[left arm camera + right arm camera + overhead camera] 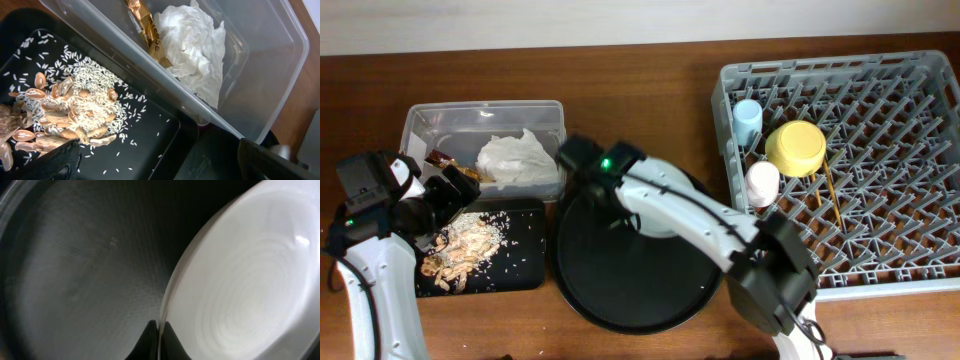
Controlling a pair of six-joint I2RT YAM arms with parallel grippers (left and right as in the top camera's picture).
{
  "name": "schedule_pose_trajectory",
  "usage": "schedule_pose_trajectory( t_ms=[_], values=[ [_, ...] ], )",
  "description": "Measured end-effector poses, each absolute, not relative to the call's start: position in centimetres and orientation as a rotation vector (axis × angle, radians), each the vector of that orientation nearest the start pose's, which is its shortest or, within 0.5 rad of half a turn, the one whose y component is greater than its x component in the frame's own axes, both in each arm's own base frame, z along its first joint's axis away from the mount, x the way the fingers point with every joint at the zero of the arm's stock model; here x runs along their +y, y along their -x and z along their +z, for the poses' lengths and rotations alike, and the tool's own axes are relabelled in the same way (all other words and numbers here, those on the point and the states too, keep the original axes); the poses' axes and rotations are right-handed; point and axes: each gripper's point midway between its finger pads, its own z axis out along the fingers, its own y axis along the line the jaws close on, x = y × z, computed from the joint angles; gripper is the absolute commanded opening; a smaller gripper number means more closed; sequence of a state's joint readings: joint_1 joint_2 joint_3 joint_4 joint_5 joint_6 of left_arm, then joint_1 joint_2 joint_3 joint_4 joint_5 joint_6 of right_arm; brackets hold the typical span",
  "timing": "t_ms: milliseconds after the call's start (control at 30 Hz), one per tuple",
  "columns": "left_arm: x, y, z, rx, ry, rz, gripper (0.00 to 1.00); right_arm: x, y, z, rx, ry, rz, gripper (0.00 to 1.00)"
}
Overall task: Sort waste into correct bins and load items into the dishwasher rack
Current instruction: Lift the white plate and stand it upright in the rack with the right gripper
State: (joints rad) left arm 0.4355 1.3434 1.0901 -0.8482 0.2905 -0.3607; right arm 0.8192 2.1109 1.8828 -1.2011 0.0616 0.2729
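Note:
My right gripper (160,330) is shut on the rim of the white plate (240,290), which stands tilted over the big round black tray (85,270). The open left gripper (160,167) hovers over the black rectangular tray (155,125), and nothing is between its fingers. Tan food scraps (75,110) and rice lie in that tray. The clear tub (265,75) holds the white napkin (192,45) and the brown-and-gold wrapper (147,30). The grey dishwasher rack (880,220) holds the blue cup (748,120), white cup (761,183), yellow bowl (796,147) and chopsticks (830,190).
The round black tray (630,280) sits between the bins and the rack on the wooden table (640,90). My right arm (720,230) stretches across it from the front right. The left arm (370,260) stands at the table's left edge.

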Motion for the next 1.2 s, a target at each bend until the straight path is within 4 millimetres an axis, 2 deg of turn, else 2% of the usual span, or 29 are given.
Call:
schedule_pose_trajectory(
  t_ms=[33,100,167,200,267,333,400,667,800,933,1100,1200],
  values=[
    [9.1,-31.1,15.5,2.470,0.938,-0.362,0.99,31.6,-31.3,11.5,2.859,0.814,0.047,0.04],
    [9.1,-31.1,15.4,2.470,0.939,-0.362,0.99,30.8,-32.4,17.3,2.769,0.826,0.108,0.04],
    [9.1,-31.1,15.4,2.470,0.939,-0.362,0.99,29.3,-32.9,21.4,2.706,0.819,0.139,0.04],
    [9.1,-31.1,15.4,2.470,0.939,-0.362,0.99,27.6,-33.3,24.3,2.662,0.790,0.159,0.04],
    [9.1,-31.1,15.4,2.470,0.939,-0.362,0.99,24.4,-33.8,28.3,2.603,0.739,0.198,0.04],
    [9.1,-31.1,15.4,2.470,0.939,-0.362,0.99,20.6,-34.3,31.1,2.562,0.692,0.256,0.04],
    [9.1,-31.1,15.4,2.470,0.939,-0.362,0.99,17.5,-34.8,32.2,2.554,0.658,0.303,0.04],
    [9.1,-31.1,15.4,2.470,0.939,-0.362,0.99,4.7,-36.3,32.6,2.510,0.528,0.628,0.04],
    [9.1,-31.1,15.4,2.470,0.939,-0.362,0.99,0.3,-36.2,32.2,2.456,0.467,0.728,0.04],
    [9.1,-31.1,15.4,2.470,0.939,-0.362,0.99,-2.0,-36.2,29.7,2.454,0.454,0.793,0.04],
    [9.1,-31.1,15.4,2.470,0.939,-0.362,0.99,-2.9,-37.1,24.9,2.461,0.470,0.940,0.04],
    [9.1,-31.1,15.4,2.470,0.939,-0.362,0.99,-3.4,-38.0,22.9,2.467,0.469,0.981,0.04]
  ],
)
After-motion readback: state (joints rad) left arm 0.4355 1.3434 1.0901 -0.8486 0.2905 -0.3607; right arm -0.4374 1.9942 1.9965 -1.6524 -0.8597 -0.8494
